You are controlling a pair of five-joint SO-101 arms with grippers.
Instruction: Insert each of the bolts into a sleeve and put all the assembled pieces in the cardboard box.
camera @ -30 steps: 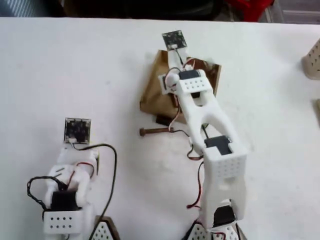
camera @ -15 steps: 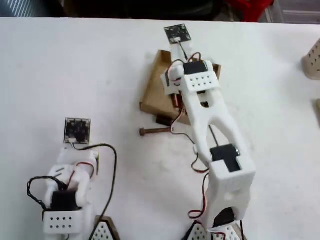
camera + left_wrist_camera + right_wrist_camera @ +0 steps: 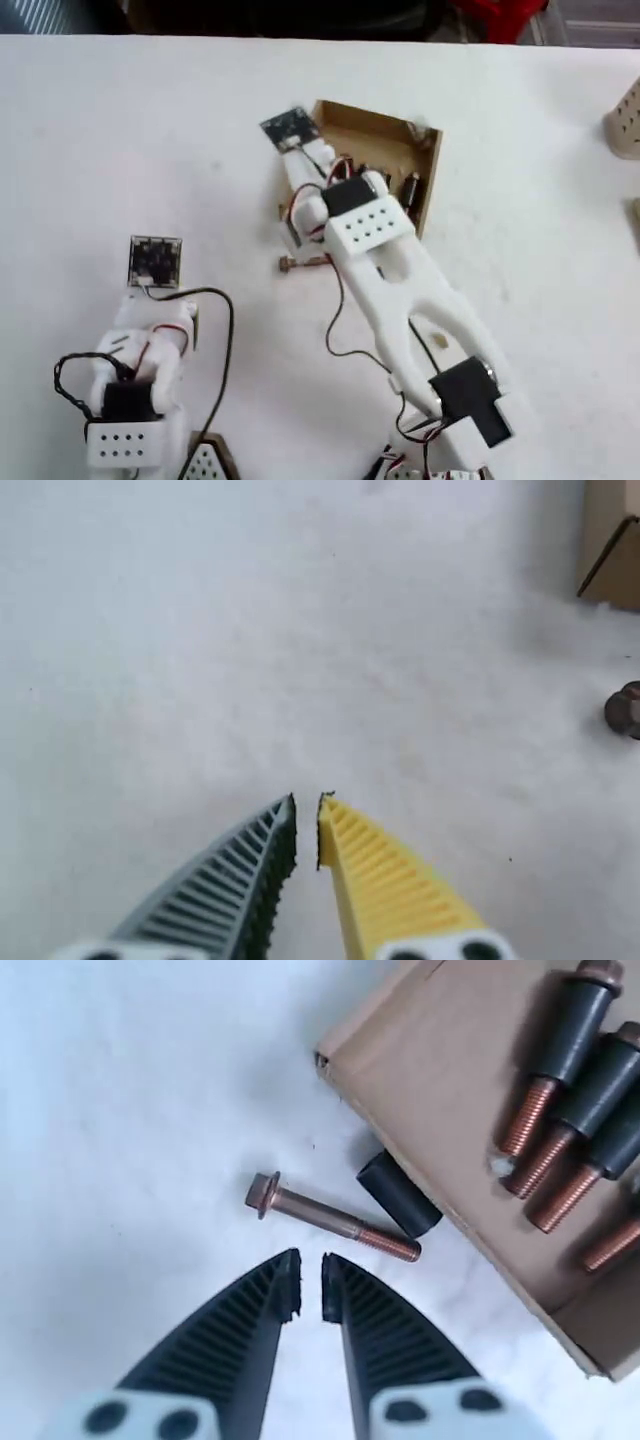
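Left gripper (image 3: pixel 306 828) and right gripper (image 3: pixel 310 1285) are hanging pressed nearly together, empty, over the white table (image 3: pixel 150 130); something red (image 3: pixel 500 15), perhaps a chair, is standing behind.

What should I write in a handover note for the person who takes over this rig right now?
Left gripper: shut, empty, over the bare table.
Right gripper: shut, empty, above the table, close to the loose bolt.
Things: the bolt lies flat on the table beside the loose black sleeve; both are just outside the wall of the cardboard box.
Done: at least three assembled pieces lie in the box.
Left: put the bolt into the sleeve, then place that piece in the box.
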